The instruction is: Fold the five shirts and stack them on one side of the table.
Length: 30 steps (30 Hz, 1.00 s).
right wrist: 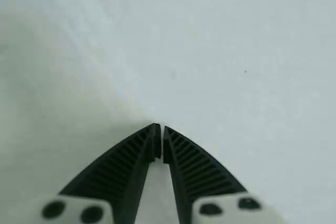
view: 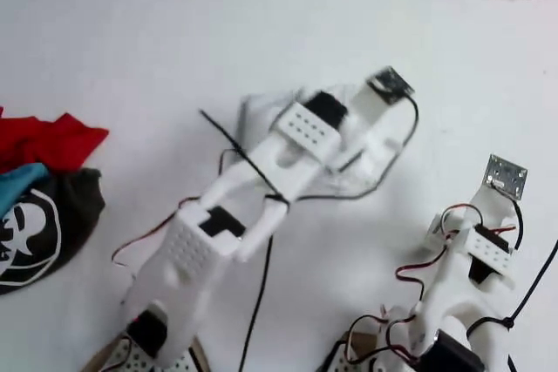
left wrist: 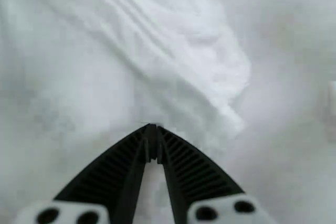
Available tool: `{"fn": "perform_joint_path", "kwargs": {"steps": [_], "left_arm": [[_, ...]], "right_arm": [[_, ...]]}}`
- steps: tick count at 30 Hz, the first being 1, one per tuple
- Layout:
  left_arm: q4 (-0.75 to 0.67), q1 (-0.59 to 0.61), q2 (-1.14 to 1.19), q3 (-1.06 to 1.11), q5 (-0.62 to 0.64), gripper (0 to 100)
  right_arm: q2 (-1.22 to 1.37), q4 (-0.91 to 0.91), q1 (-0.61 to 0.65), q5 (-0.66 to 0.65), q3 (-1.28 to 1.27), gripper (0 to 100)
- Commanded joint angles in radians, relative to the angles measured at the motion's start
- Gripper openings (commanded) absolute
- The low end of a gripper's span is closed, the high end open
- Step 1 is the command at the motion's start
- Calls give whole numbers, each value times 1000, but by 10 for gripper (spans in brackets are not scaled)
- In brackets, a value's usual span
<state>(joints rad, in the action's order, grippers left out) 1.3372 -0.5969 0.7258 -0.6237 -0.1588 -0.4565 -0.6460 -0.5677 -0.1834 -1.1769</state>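
You've barely begun: lower right, your right gripper (right wrist: 159, 129) is closed over bare table (view: 139, 50); at the left edge the heap of shirts (view: 44, 189) lies crumpled; at centre, your left gripper (left wrist: 152, 128), jaws together, sits over the unfolded white shirt (view: 255, 112).

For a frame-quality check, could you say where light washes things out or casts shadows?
High view: the white shirt nearly merges with the bright table. Left wrist view: soft shadows pick out the shirt's folds beyond the left claw. Right wrist view: no glare on the table by the right claw.
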Motion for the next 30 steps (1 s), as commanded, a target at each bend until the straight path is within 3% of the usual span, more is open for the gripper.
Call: {"fn": "perform_joint_path", "kwargs": {"steps": [1,8,15,19,26,30], "left_arm": [[-101,-34,-12,47,3,31],[-104,-35,-26,15,5,31],[135,-14,-26,-292,8,32],[239,86,-14,-415,8,32],[213,308,-14,-208,8,31],[184,342,-14,-24,8,31]], "right_arm": [[-28,15,-1,5,11,20],[-28,15,-1,3,11,20],[-28,15,-1,3,11,20],[-28,15,-1,3,11,20],[-28,15,-1,2,11,20],[-28,15,-1,2,11,20]]}}
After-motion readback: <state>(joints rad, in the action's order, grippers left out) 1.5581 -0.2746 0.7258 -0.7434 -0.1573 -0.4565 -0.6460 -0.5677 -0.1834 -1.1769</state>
